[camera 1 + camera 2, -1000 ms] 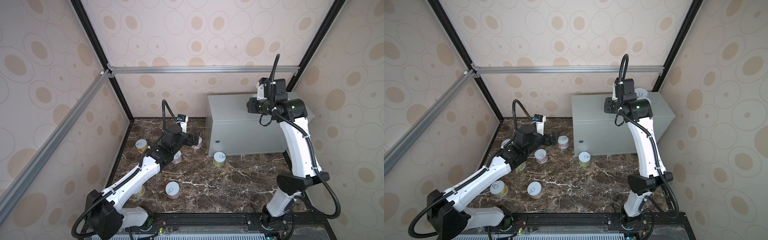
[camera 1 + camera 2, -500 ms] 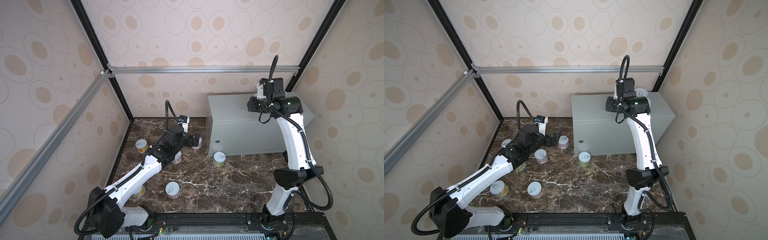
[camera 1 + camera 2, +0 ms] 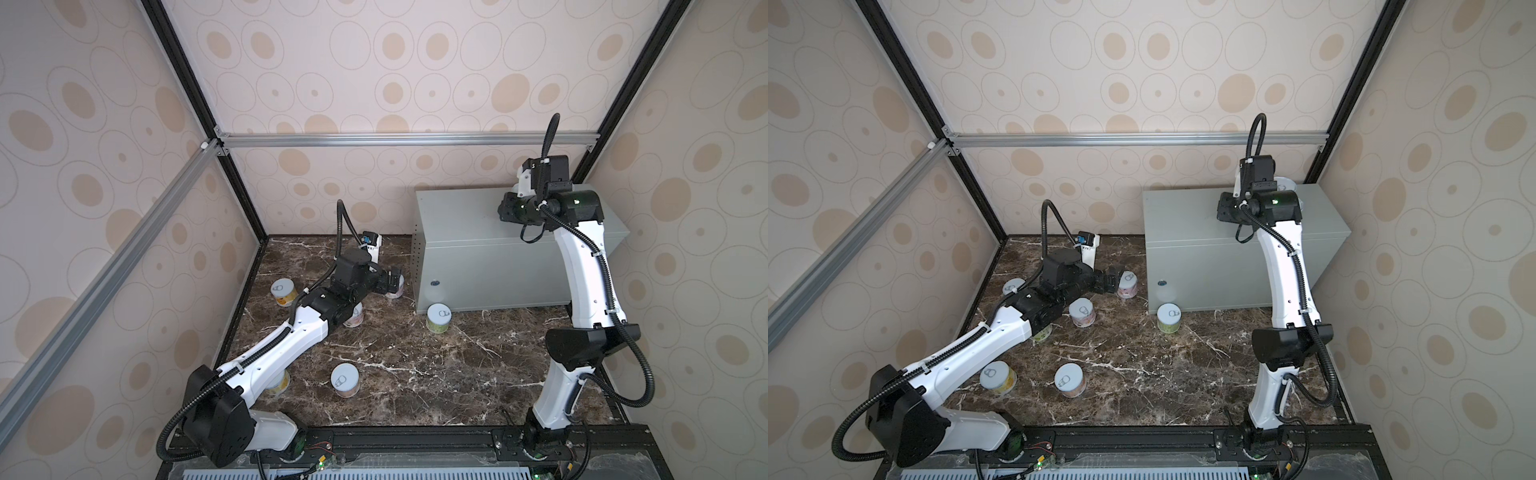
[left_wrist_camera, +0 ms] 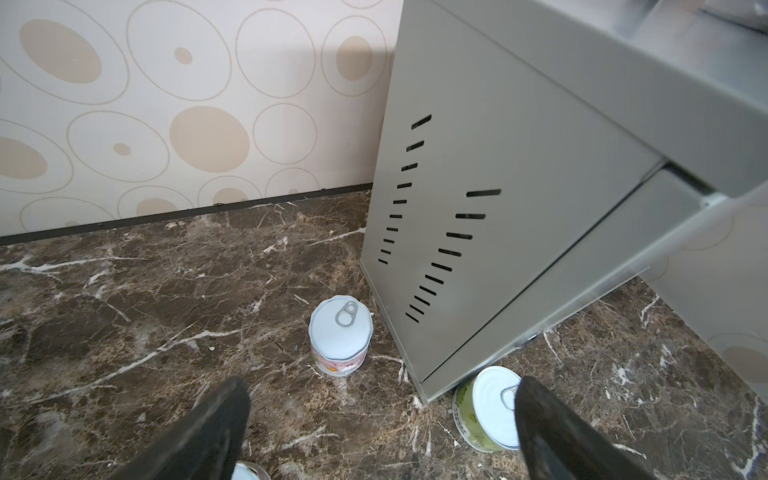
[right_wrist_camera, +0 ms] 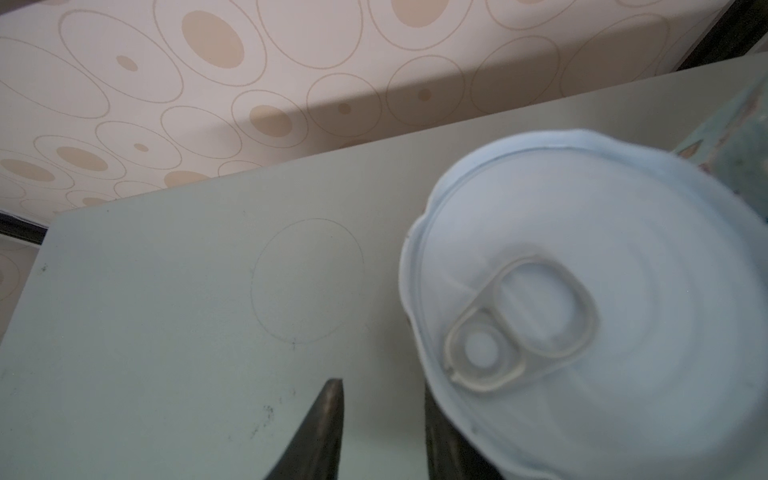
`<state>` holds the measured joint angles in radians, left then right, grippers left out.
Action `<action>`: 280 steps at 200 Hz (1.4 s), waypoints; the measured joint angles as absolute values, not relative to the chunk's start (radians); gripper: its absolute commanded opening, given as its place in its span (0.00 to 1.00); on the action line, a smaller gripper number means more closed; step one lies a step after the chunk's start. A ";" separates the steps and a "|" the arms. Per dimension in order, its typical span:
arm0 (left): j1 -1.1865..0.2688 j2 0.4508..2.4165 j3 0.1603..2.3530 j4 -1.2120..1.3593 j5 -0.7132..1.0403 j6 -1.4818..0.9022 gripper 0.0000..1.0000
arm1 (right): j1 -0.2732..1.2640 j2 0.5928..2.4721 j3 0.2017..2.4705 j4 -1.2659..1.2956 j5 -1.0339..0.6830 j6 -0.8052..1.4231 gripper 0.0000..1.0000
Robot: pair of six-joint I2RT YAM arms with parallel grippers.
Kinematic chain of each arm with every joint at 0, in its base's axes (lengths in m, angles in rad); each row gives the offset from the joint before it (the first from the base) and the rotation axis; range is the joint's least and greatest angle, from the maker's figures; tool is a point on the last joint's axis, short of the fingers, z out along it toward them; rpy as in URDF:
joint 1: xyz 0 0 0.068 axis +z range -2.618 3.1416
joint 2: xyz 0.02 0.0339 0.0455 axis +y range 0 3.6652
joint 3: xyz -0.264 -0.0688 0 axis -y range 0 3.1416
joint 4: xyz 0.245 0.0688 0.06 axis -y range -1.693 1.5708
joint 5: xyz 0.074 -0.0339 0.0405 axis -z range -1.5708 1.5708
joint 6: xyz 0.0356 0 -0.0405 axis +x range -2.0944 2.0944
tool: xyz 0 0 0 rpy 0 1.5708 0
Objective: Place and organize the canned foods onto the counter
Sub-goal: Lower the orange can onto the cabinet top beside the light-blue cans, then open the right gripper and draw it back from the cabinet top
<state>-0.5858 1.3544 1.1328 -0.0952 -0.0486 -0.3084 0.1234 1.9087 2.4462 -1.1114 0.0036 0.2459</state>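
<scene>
The counter point(image 3: 469, 216) is a grey metal box at the back right. My right gripper point(image 5: 380, 390) hovers over its top point(image 5: 166, 311), part open with nothing between its fingers. A silver-lidded can point(image 5: 582, 311) stands right beside it, also seen as the can point(image 3: 1285, 185) behind the wrist. My left gripper point(image 4: 380, 386) is open wide and high over the marble floor. Ahead of it stands a pink can point(image 4: 340, 336) by the counter's slotted side point(image 4: 498, 166). A green can point(image 4: 486, 411) sits at the counter's corner. Several more cans stand on the floor, among them a yellow can point(image 3: 284, 291) and a can point(image 3: 345, 379).
A light-blue labelled can point(image 5: 739, 145) stands on the counter behind the silver-lidded one. Two cans point(image 3: 1081, 311) point(image 3: 997, 376) stand close by the left arm, and another can point(image 3: 1042, 332) lies partly under it. Patterned walls and black frame posts close in the back and sides.
The right gripper's jaws have narrowed a little above the counter, and that arm's elbow drew in slightly. The left gripper has edged toward the pink can, still open.
</scene>
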 measured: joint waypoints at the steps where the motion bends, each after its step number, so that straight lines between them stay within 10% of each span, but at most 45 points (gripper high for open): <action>1: -0.586 1.354 1.133 -0.095 -0.049 -0.308 0.99 | 0.123 1.909 2.446 -1.111 0.002 0.246 0.35; 280: -0.555 1.423 1.171 -0.115 -0.032 -0.309 0.99 | 0.077 2.042 2.568 -1.044 -0.262 0.219 0.41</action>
